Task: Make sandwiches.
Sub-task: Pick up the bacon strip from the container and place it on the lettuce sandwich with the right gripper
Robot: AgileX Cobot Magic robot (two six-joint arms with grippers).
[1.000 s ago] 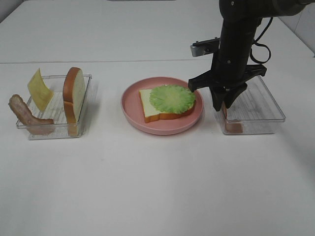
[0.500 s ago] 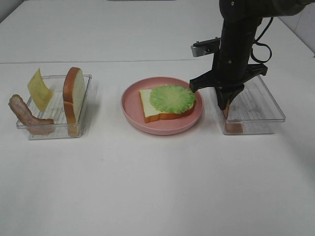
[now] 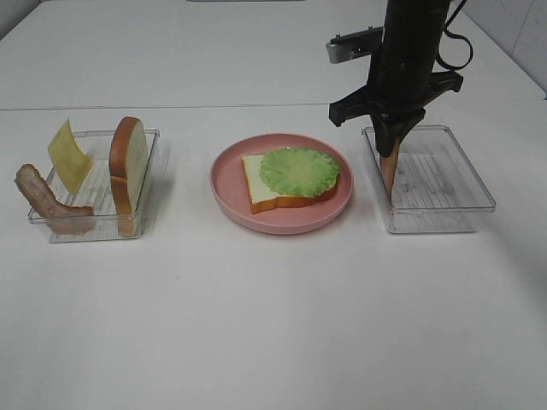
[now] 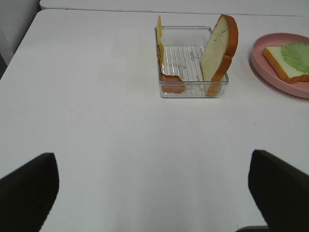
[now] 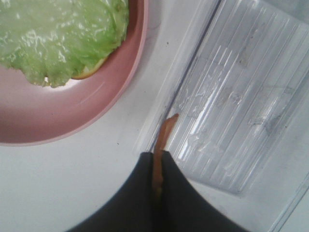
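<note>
Exterior high showed the right pincer clamped shut on a brown meat strip dangling over the clear tray, so the smart play looked like lifting it straight up clear of the rim, then laying it flat on the lettuce.
</note>
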